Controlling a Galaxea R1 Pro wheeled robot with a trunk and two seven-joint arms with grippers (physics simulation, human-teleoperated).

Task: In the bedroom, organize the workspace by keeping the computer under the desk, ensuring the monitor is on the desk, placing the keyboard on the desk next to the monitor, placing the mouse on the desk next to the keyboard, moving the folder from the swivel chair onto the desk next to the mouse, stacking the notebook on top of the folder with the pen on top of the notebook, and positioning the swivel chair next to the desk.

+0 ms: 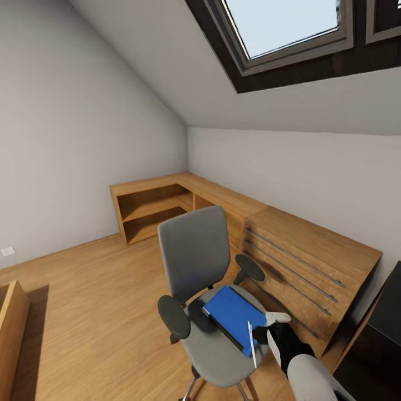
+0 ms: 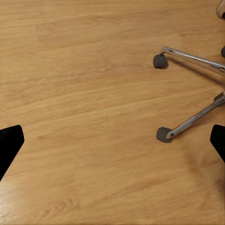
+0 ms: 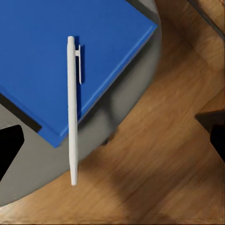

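Observation:
The swivel chair stands mid-floor with the blue folder flat on its grey seat. A white pen lies lengthwise over the folder, one end reaching past the seat's rim; in the head view the pen sits just beside my right gripper. That right gripper is open above the seat edge, holding nothing. My left gripper is open over bare floor near the chair's chrome legs. The computer, monitor, keyboard, mouse and notebook are out of view.
A light wooden drawer chest stands right behind the chair, joined to low wooden shelving along the walls. A black desk corner shows at the right edge. Open wood floor lies to the left. Another wooden piece is at far left.

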